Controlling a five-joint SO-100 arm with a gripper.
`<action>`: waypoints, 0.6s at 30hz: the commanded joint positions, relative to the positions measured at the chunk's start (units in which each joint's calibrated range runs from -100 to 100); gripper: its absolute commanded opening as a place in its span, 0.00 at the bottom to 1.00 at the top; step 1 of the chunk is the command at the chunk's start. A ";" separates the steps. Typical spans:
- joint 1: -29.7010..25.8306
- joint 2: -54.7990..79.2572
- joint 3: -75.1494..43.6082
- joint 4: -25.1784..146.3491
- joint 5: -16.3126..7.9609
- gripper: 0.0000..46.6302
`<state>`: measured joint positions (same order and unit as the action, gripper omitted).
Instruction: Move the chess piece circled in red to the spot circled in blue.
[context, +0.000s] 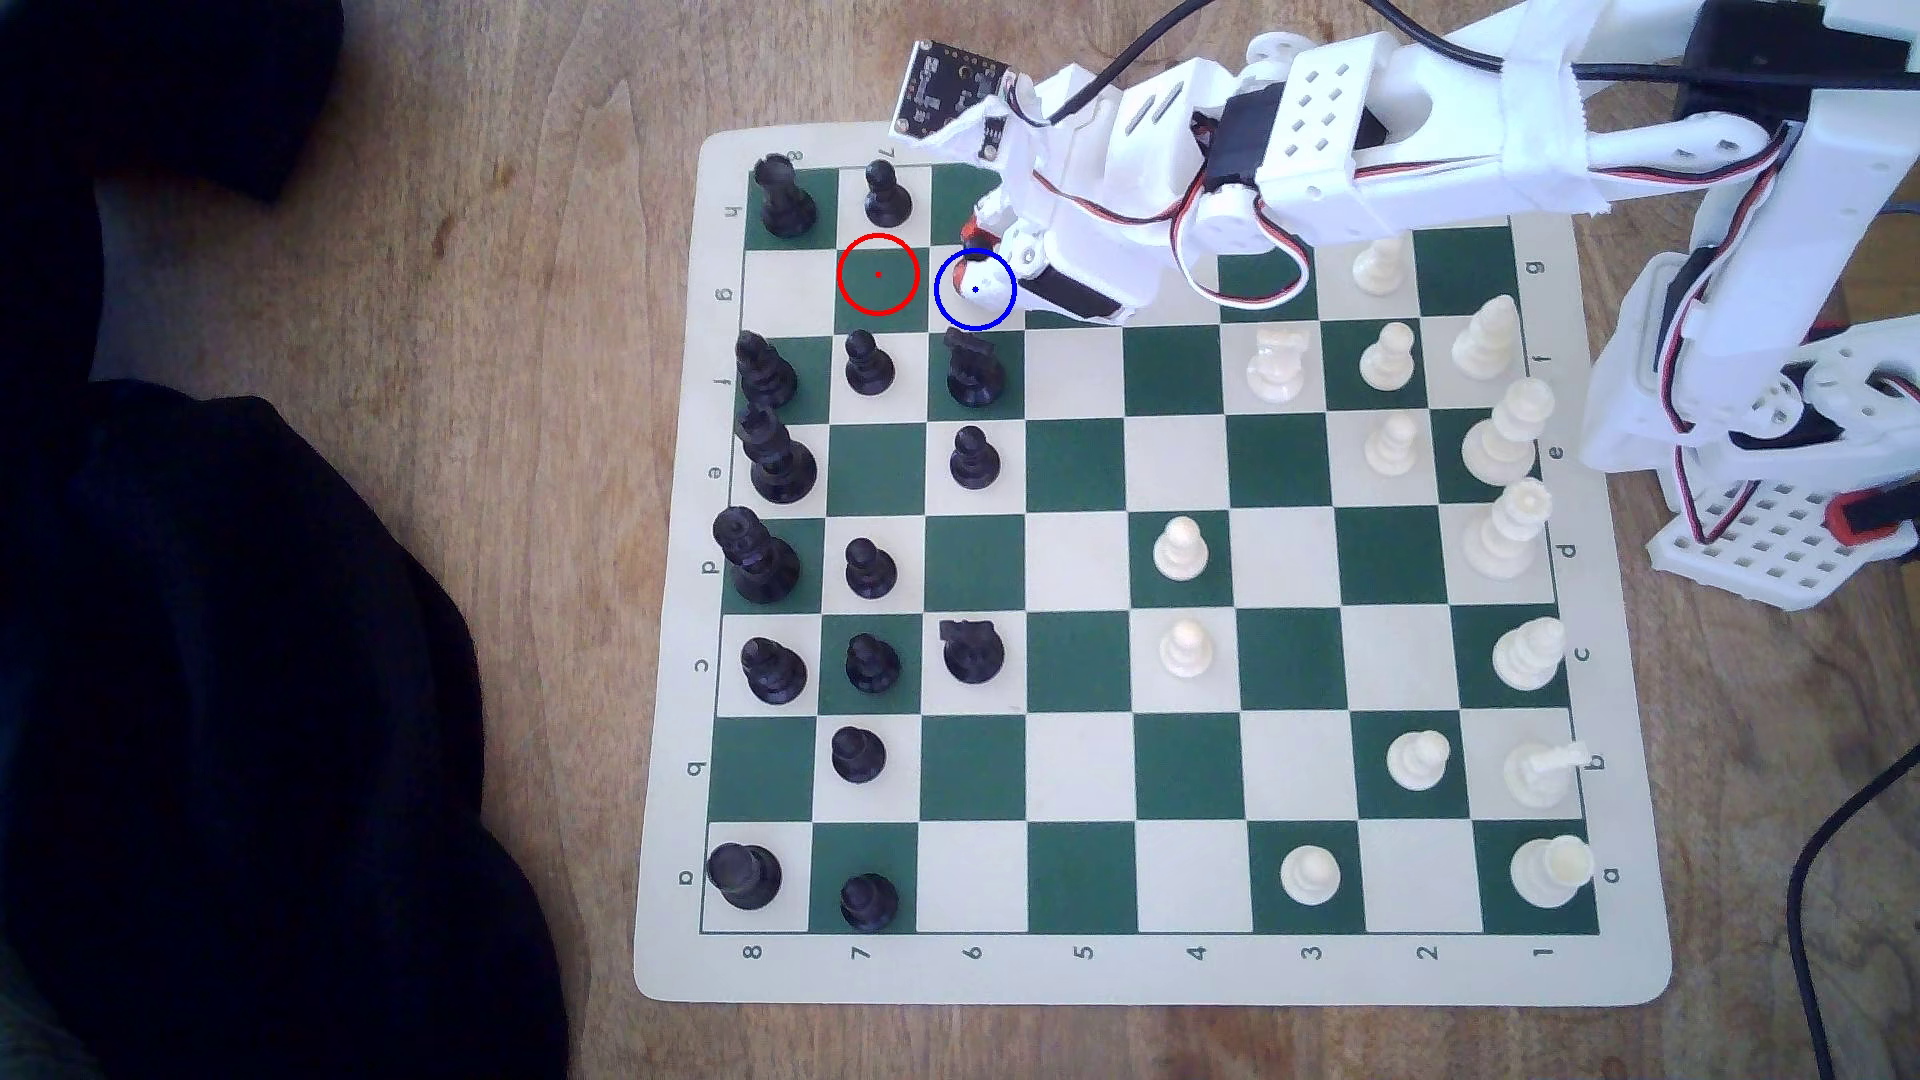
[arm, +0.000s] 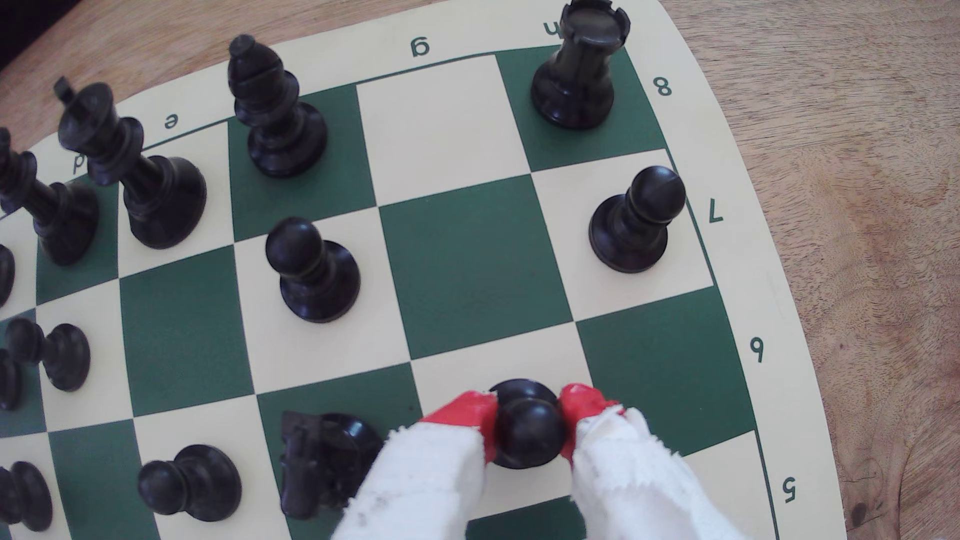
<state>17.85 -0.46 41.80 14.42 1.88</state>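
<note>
**Black pawn pinched over the blue-ringed square**

In the exterior view, the white arm (context: 1351, 156) is reaching across the far edge of the chessboard (context: 1143, 966) on the wooden desk (context: 520, 312). Its pincer (context: 987, 244) is hanging right over the blue ring (context: 975, 290) on a cream square. Just to the exterior view's left, the red ring (context: 878, 274) is marking a green square with no piece on it.

In the wrist view, the pincer (arm: 527, 415) is squeezing the black pawn (arm: 527, 428), red fingertips (arm: 467, 413) pressing either side of its head. The pawn is sitting over a cream square in the row marked 6, with a black knight (arm: 322, 462) on the neighbouring green square.
</note>
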 joint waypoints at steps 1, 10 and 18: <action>0.26 0.89 -3.09 -1.24 0.15 0.12; 0.34 1.39 -3.45 -1.40 0.20 0.13; 0.73 -0.05 -2.72 -1.56 0.20 0.43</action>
<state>17.77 1.63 41.71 13.78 1.88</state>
